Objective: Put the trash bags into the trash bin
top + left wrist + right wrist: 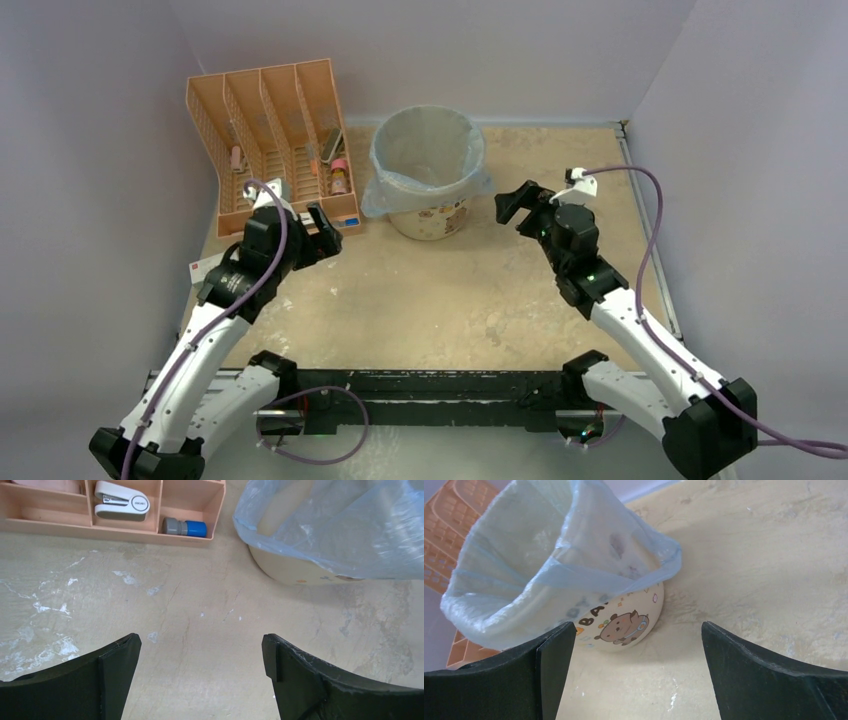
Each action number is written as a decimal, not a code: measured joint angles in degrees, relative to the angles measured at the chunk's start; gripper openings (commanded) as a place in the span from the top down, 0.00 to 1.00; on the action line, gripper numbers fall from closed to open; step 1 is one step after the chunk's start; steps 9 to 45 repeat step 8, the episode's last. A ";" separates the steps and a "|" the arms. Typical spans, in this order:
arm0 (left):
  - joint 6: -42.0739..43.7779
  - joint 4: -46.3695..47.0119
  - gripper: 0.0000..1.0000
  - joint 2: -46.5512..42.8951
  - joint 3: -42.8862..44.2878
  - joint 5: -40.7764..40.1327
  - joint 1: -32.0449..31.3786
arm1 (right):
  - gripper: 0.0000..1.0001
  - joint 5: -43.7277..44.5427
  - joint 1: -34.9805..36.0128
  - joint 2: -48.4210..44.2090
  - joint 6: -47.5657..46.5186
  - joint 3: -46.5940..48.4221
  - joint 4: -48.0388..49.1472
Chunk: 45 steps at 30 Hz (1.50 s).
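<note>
The cream trash bin [432, 217] stands at the back middle of the table. The light-blue trash bag [400, 180] lines its inside and folds over its rim, hanging down the outside. The bag [524, 595] and the bin's brown animal print [621, 625] show in the right wrist view; the bag [340, 525] and the bin [290, 572] show in the left wrist view. My left gripper [322, 232] is open and empty, left of the bin. My right gripper [512, 205] is open and empty, just right of the bin.
An orange slotted rack [270, 130] leans at the back left, just left of the bag. Its front tray holds a white stapler [121, 501] and a grey-and-blue stamp [185, 528]. Purple cables run along both arms. Grey walls close the back and sides.
</note>
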 measured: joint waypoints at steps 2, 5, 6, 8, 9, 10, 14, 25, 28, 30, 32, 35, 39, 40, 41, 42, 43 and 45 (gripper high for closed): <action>0.15 0.04 0.07 -0.07 1.07 0.00 0.00 | 0.01 -0.94 0.00 -0.85 -0.92 0.00 0.31; 0.39 0.24 0.07 -0.09 2.14 0.00 0.00 | 0.01 -1.62 0.00 -2.82 -1.49 -0.17 1.40; 0.39 0.37 0.07 -0.09 2.29 0.00 0.00 | 0.01 -1.73 0.00 -3.65 -1.53 -0.37 2.08; 0.42 0.37 0.07 -0.07 2.40 0.00 0.00 | 0.01 -1.73 0.00 -5.73 -1.68 -1.31 3.89; 0.42 0.37 0.07 -0.07 2.40 0.00 0.00 | 0.01 -1.73 0.00 -5.73 -1.68 -1.31 3.89; 0.42 0.37 0.07 -0.07 2.40 0.00 0.00 | 0.01 -1.73 0.00 -5.73 -1.68 -1.31 3.89; 0.42 0.37 0.07 -0.07 2.40 0.00 0.00 | 0.01 -1.73 0.00 -5.73 -1.68 -1.31 3.89; 0.42 0.37 0.07 -0.07 2.40 0.00 0.00 | 0.01 -1.73 0.00 -5.73 -1.68 -1.31 3.89; 0.42 0.37 0.07 -0.07 2.40 0.00 0.00 | 0.01 -1.73 0.00 -5.73 -1.68 -1.31 3.89; 0.42 0.37 0.07 -0.07 2.40 0.00 0.00 | 0.01 -1.73 0.00 -5.73 -1.68 -1.31 3.89; 0.42 0.37 0.07 -0.07 2.40 0.00 0.00 | 0.01 -1.73 0.00 -5.73 -1.68 -1.31 3.89; 0.42 0.37 0.07 -0.07 2.40 0.00 0.00 | 0.01 -1.73 0.00 -5.73 -1.68 -1.31 3.89; 0.42 0.37 0.07 -0.07 2.40 0.00 0.00 | 0.01 -1.73 0.00 -5.73 -1.68 -1.31 3.89; 0.42 0.37 0.07 -0.07 2.40 0.00 0.00 | 0.01 -1.73 0.00 -5.73 -1.68 -1.31 3.89; 0.42 0.37 0.07 -0.07 2.40 0.00 0.00 | 0.01 -1.73 0.00 -5.73 -1.68 -1.31 3.89; 0.42 0.37 0.07 -0.07 2.40 0.00 0.00 | 0.01 -1.73 0.00 -5.73 -1.68 -1.31 3.89; 0.42 0.37 0.07 -0.07 2.40 0.00 0.00 | 0.01 -1.73 0.00 -5.73 -1.68 -1.31 3.89; 0.42 0.37 0.07 -0.07 2.40 0.00 0.00 | 0.01 -1.73 0.00 -5.73 -1.68 -1.31 3.89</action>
